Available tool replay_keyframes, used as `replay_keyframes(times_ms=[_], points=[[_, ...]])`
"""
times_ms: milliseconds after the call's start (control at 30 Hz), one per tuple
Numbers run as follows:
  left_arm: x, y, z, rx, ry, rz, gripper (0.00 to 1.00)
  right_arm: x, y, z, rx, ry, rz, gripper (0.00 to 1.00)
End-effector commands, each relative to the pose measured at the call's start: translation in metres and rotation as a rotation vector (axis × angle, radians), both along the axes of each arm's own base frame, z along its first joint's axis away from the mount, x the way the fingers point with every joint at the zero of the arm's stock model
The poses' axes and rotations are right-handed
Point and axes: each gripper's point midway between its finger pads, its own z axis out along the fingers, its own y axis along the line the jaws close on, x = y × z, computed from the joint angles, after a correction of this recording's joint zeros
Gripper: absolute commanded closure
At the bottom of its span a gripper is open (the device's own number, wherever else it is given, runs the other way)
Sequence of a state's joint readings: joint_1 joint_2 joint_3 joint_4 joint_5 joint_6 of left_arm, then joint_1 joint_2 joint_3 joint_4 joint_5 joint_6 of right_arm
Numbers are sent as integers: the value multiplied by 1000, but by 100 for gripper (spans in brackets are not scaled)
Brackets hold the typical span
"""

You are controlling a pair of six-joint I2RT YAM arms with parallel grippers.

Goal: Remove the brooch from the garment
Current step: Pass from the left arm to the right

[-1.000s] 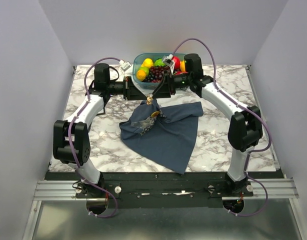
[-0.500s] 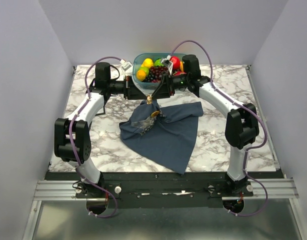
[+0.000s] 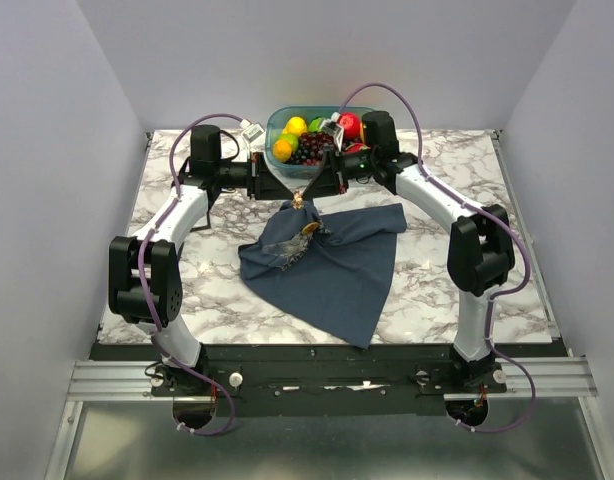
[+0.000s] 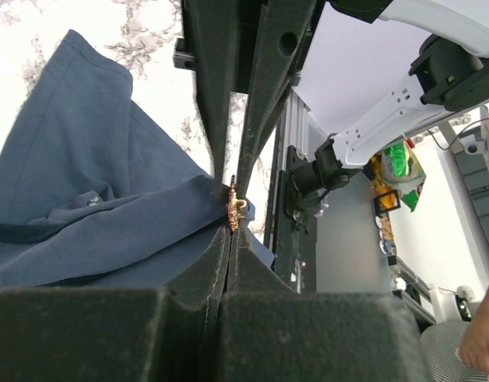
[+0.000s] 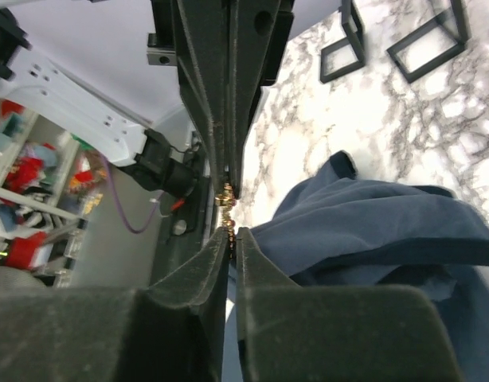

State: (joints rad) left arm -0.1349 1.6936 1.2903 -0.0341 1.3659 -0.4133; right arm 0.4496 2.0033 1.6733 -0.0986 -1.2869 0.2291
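Note:
The dark blue garment (image 3: 337,265) lies on the marble table, its far corner lifted to where both grippers meet. The tiny gold brooch (image 3: 299,201) sits at that lifted point. In the left wrist view, my left gripper (image 4: 232,232) is shut, pinching the garment (image 4: 85,159) right under the brooch (image 4: 236,213). The right wrist view has my right gripper (image 5: 231,231) closed from the opposite side, with the gold brooch (image 5: 226,196) caught at its tips and the garment (image 5: 372,231) hanging beside. The pale print (image 3: 287,245) faces up.
A blue bowl (image 3: 277,122) of fruit stands just behind the two grippers at the table's far edge. Another small gold glint (image 3: 309,228) shows on the cloth below the lifted point. Both arms arch inward over the table's far half.
My right gripper's fingers have closed in on the brooch, and the right arm's elbow has drifted slightly left. The left gripper and garment have stayed put.

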Motion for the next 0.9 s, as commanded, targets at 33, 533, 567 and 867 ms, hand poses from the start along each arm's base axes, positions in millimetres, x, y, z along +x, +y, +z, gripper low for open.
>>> replay_keyframes(times_ms=[33,533,567,867], points=[[2,-1,6,-2,-28,-2,100,7,1,2,3,-10,-9,100],[24,4,-15,37,54,280,69,38,-4,3,-63,-55,-292,100],[25,3,-15,30,59,282,69,39,-4,1,-67,-54,-298,100],[34,-5,-16,17,63,322,38,40,-4,0,-81,-56,-333,100]])
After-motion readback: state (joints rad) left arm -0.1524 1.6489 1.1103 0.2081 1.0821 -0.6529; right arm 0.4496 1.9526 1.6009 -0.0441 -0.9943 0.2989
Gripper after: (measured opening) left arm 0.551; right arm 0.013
